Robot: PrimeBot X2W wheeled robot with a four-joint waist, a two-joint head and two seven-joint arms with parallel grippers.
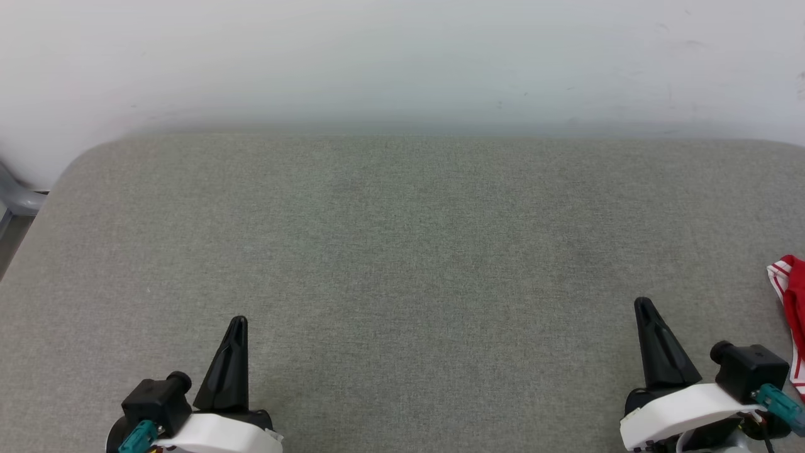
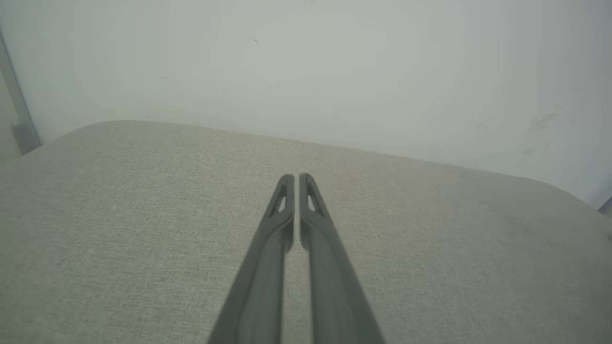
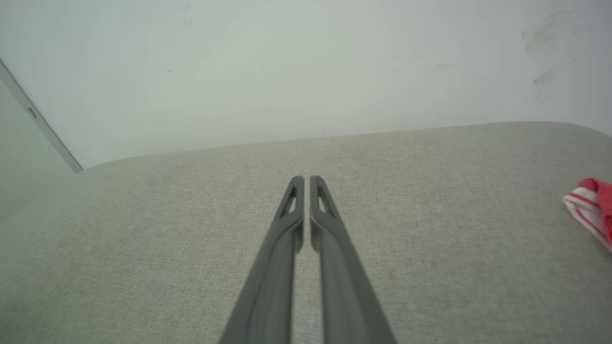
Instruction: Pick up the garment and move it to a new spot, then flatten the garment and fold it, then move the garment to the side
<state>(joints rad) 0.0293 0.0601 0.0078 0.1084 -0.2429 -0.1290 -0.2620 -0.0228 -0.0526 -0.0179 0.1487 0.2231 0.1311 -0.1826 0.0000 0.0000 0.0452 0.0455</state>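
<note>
The garment lies at the far right edge of the head view, a strip of red cloth with red-and-white striped trim; most of it is cut off by the frame. In the right wrist view the garment pokes in at the right edge. My right gripper is shut and empty, a short way left of the garment. Over bare cushion at the lower left, my left gripper is shut and empty too. Both wrist views show the fingertips together, the left gripper and the right gripper, above the fabric.
A wide grey fabric cushion spreads under both arms, its rounded corner at the upper left. A pale wall stands right behind its far edge. A grey piece of furniture shows beyond the cushion's left edge.
</note>
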